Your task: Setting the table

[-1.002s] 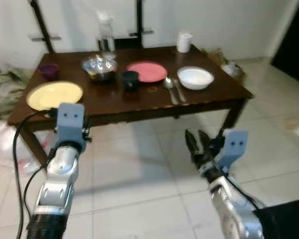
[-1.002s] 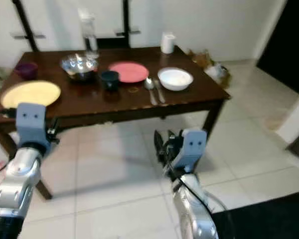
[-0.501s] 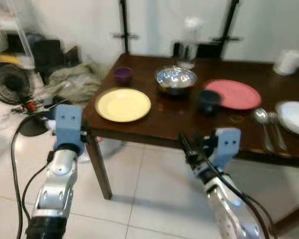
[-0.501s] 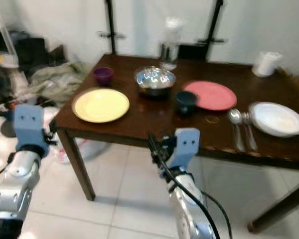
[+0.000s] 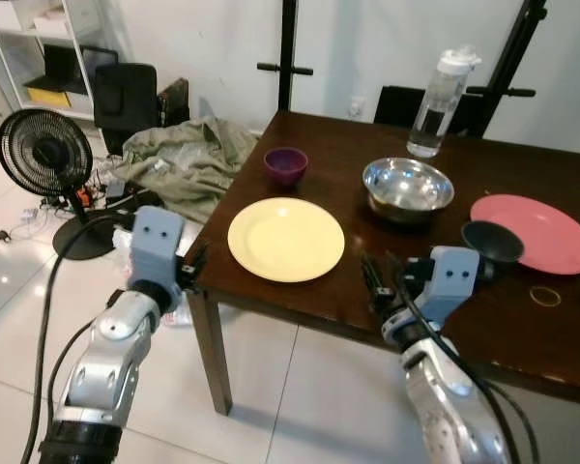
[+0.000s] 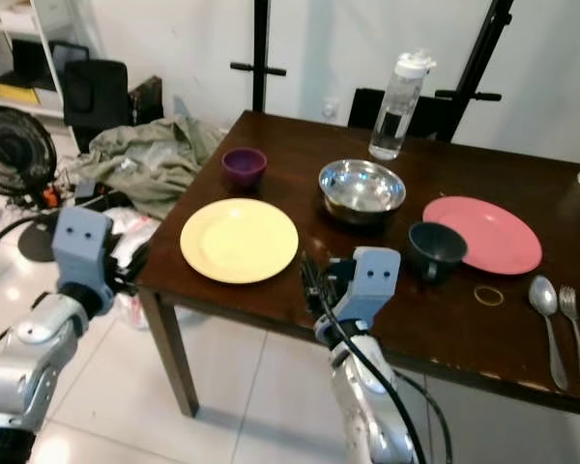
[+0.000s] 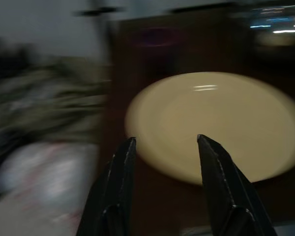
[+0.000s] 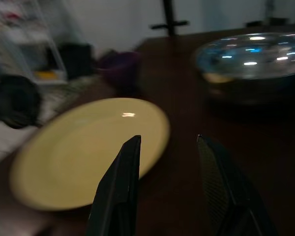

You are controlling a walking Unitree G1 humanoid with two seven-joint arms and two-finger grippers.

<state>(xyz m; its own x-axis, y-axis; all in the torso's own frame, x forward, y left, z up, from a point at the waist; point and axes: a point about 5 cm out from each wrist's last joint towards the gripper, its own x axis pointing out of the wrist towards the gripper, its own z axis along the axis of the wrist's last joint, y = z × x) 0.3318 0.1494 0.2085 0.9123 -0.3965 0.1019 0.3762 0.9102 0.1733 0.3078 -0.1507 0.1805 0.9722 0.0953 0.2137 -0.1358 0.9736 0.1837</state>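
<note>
Big dark tabletop (image 6: 300, 280) carries everything. The yellow plate (image 6: 239, 240) lies flat near the front-left corner, with the steel bowl (image 6: 362, 188) and pink plate (image 6: 482, 235) behind it and further to the right, a dark cup (image 6: 437, 250) next to the pink one, and a small purple bowl (image 6: 244, 165) at the back left.

The right hand (image 5: 381, 286) hangs at the front edge, just right of the yellow plate, fingers apart with nothing between them. The left hand (image 7: 164, 146) is off the corner, also open and empty, pointed at the plate's near rim. Looks to me like the right is nearer.
</note>
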